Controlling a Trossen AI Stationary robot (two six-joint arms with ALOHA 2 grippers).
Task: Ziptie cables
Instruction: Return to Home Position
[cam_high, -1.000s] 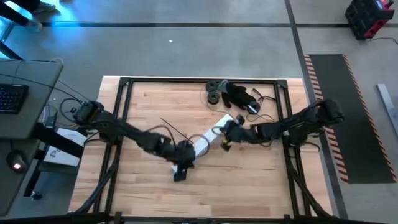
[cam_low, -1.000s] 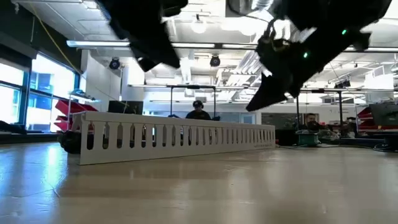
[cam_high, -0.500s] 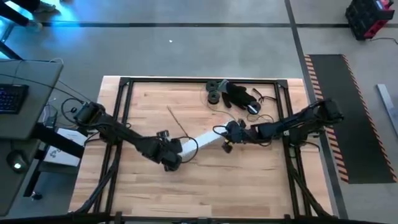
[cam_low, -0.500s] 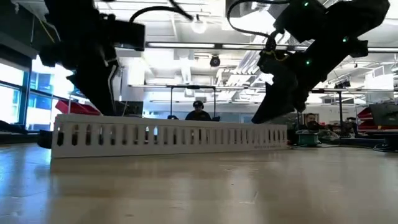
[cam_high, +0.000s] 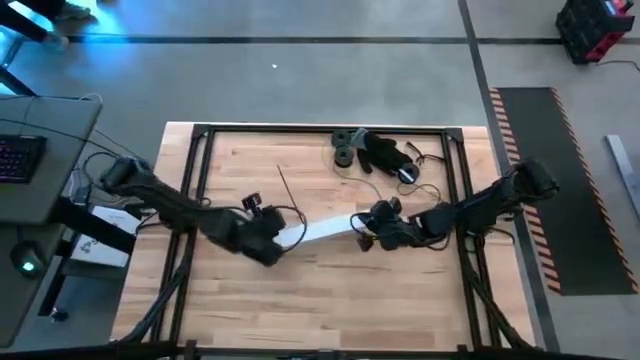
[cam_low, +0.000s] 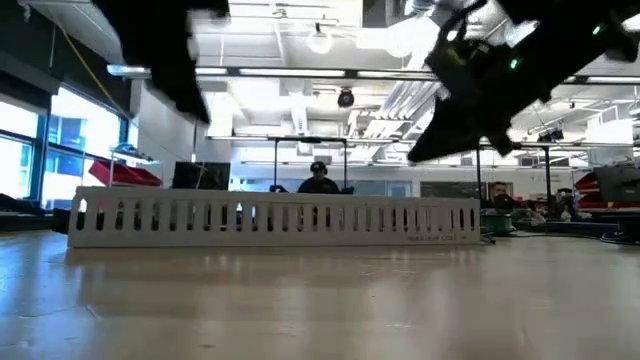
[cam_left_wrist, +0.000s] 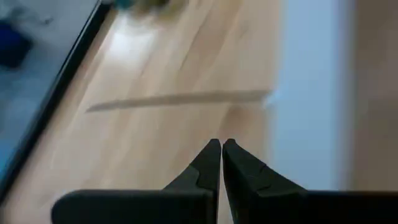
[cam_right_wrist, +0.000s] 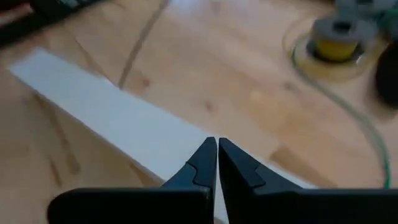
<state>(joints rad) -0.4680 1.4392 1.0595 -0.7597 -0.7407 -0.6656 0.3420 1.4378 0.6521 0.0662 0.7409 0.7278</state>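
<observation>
A wooden table (cam_high: 330, 300) with a black frame around it is seen from above. Across the middle of the table the long white duct (cam_high: 322, 230) is laid flat. Its left end is a little nearer than its right end, and its side slots are shown in the low view. Some thin cables can be seen near the far edge; only the plain white top of the duct is shown from above. The left tool (cam_left_wrist: 221, 144) is held up off the table by the left end of the duct. Its two fingers are pressed together with nothing between them. The right tool (cam_right_wrist: 217, 143) is held up over the right end of the duct, and its fingers are squeezed together too, with nothing gripped. A thin dark strip (cam_high: 287, 188) sticks out from the far side of the duct. Near the far edge, black round parts (cam_high: 345, 148) are gathered, and a small spool (cam_right_wrist: 336, 38) with yellow on it is set close by. Beyond the table a big room is seen, where one person (cam_low: 318, 178) is seated behind the duct and another person (cam_low: 497, 193) is seen farther right.
</observation>
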